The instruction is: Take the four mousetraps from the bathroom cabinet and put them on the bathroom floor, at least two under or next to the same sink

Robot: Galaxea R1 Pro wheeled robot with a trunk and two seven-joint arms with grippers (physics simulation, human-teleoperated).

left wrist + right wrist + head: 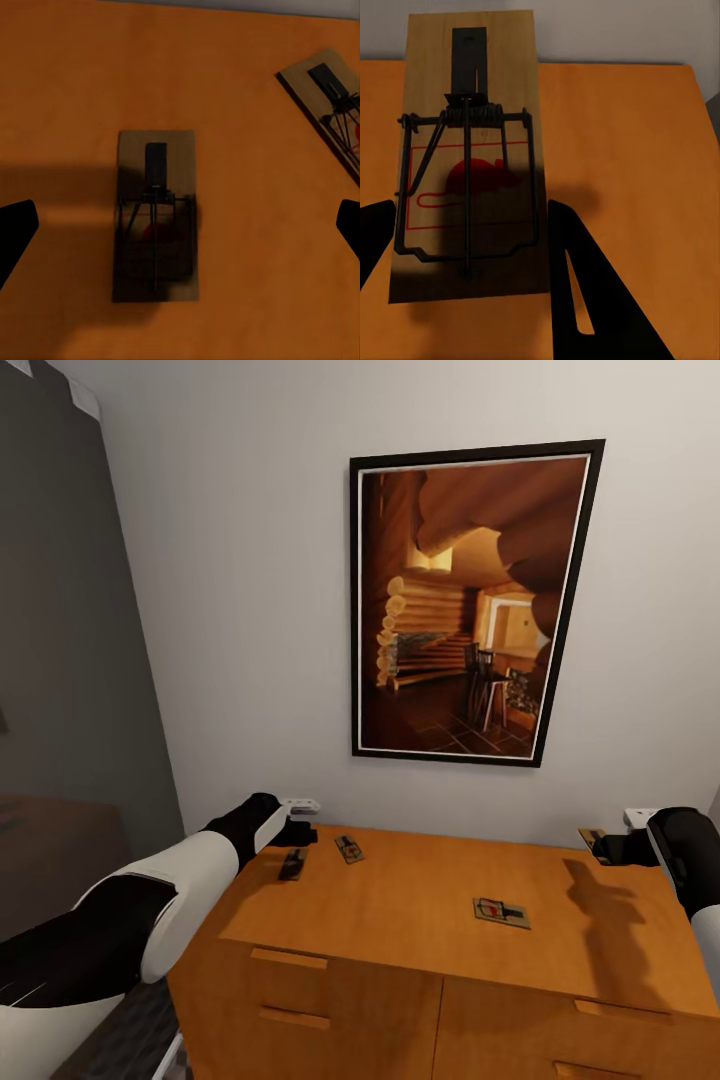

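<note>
My left gripper (180, 225) hangs spread above a flat tan wooden mousetrap (156, 216) on the orange-brown cabinet top (420, 900), straddling it for pickup; my right gripper (472, 225) clamps another mousetrap (469, 150), lifted for carrying

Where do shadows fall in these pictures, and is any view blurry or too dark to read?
Head view: the right arm's dark shadow stretches across the cabinet top, and the picture is sharp. Left wrist view: dim, a shadow band covers the mousetrap between the left pincer tips. Right wrist view: brighter and crisp, with the right pincer around a second mousetrap whose lower half is shaded.
</note>
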